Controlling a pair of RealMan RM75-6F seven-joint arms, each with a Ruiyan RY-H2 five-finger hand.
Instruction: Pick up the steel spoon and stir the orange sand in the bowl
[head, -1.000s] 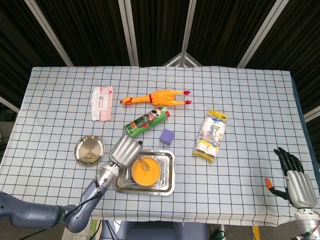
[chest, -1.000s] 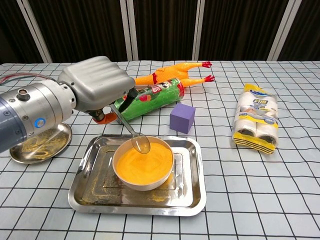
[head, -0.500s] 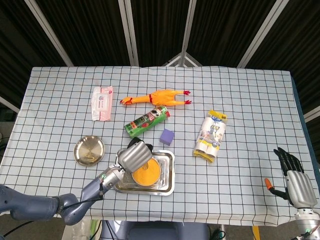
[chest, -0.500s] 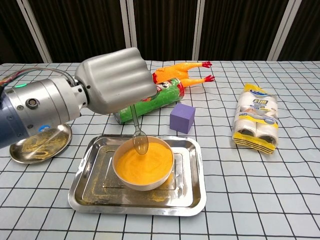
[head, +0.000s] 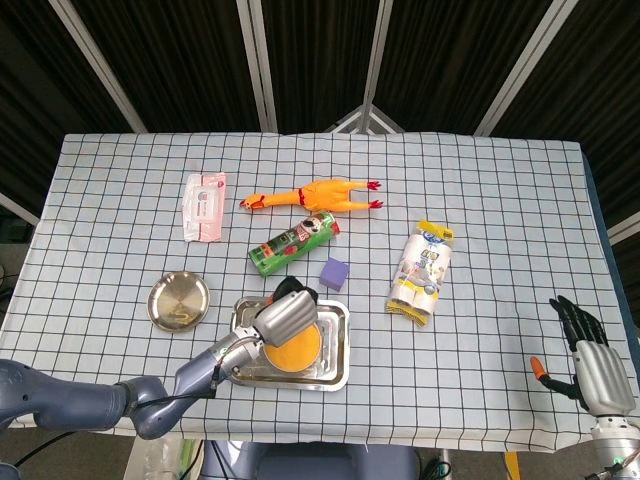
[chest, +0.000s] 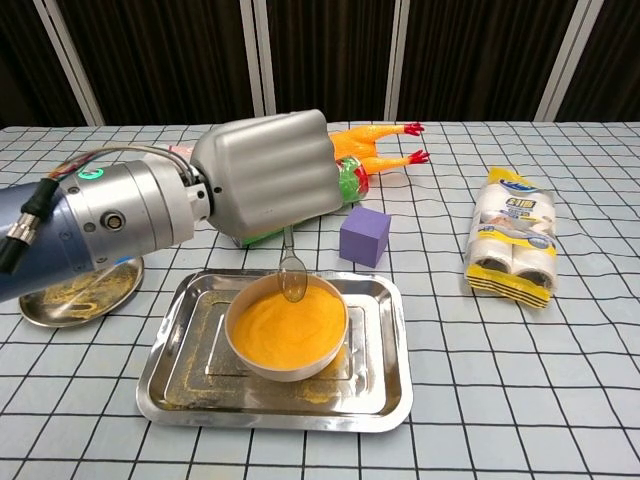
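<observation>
Nearest the robot, the right hand (head: 592, 358) is seen at the worktop's (head: 500, 200) near right corner, fingers apart and holding nothing. A steel tray (chest: 385, 385) carries the bowl (chest: 287, 330) of orange sand (chest: 280, 325). The steel spoon (chest: 292, 275) is gripped by the left hand (chest: 270, 175) above the bowl's far rim, its scoop tipped down at the sand's edge. Beyond are seen a purple cube (chest: 364, 236), a green can (head: 294, 242) and a rubber chicken (head: 318, 193).
</observation>
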